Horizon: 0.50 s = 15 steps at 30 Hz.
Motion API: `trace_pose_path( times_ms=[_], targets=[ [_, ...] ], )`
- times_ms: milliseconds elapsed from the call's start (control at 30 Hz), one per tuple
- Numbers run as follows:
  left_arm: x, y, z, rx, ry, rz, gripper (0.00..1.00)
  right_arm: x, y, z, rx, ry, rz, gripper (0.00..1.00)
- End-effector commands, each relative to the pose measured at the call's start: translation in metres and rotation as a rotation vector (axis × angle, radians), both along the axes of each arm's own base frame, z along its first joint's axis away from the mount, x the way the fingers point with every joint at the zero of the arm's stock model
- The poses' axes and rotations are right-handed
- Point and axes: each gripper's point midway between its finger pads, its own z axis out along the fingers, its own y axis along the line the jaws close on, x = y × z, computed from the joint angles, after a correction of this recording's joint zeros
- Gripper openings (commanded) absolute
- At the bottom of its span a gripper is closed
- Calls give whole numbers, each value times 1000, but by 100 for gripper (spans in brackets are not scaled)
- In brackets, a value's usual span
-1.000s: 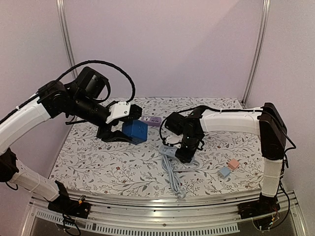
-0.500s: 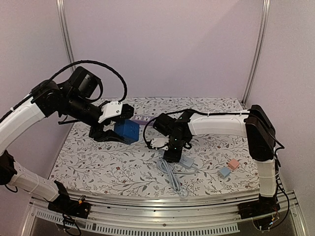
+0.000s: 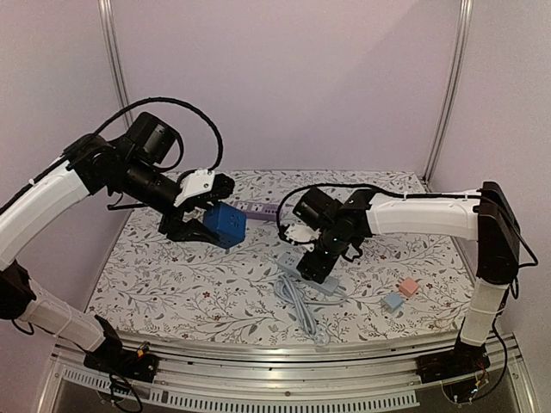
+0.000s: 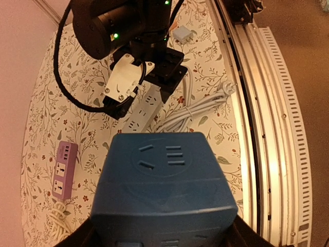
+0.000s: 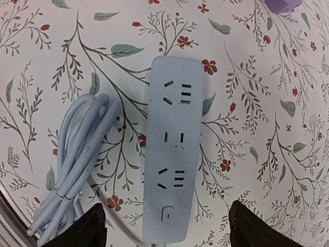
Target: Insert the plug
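My left gripper (image 3: 207,222) is shut on a dark blue socket cube (image 3: 227,224), held above the table's left half; the cube (image 4: 164,190) fills the lower left wrist view with a socket face up. A pale blue power strip (image 5: 172,154) lies flat on the flowered tabletop. My right gripper (image 5: 172,226) hovers over the strip's switch end, open, its fingers (image 5: 95,229) well clear of both sides. The strip's cable (image 3: 297,303) is coiled beside it and ends in the plug (image 4: 227,88), lying loose near the front rail. In the top view the right gripper (image 3: 317,262) covers part of the strip (image 3: 332,286).
A purple power strip (image 3: 260,209) lies at the back behind the cube. Two small adapters, one pink (image 3: 408,286) and one light blue (image 3: 393,301), sit at the front right. The metal rail (image 3: 284,357) runs along the near edge.
The right gripper has opened and let go of the pale strip, which now lies flat. The left arm has shifted the blue cube slightly and tilted it.
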Motion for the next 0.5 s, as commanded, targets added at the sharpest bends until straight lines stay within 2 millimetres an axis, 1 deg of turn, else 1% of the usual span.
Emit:
trace_pose_path(
  times_ms=[0, 100, 267, 333, 467],
  targets=[
    [15, -14, 12, -49, -34, -42, 0, -8, -19, -24, -26, 59, -118, 81],
    [20, -18, 15, -58, -31, -43, 0, -10, -19, -34, -40, 79, -126, 81],
    [19, -21, 18, -75, -16, -40, 0, -2, -22, -51, -94, 69, -142, 81],
    [17, -20, 19, -81, -8, -36, 0, -1, -23, -59, -96, 88, -177, 80],
    [12, -18, 21, -93, 2, -30, 0, -2, -24, -74, -118, 120, -177, 74]
  ],
)
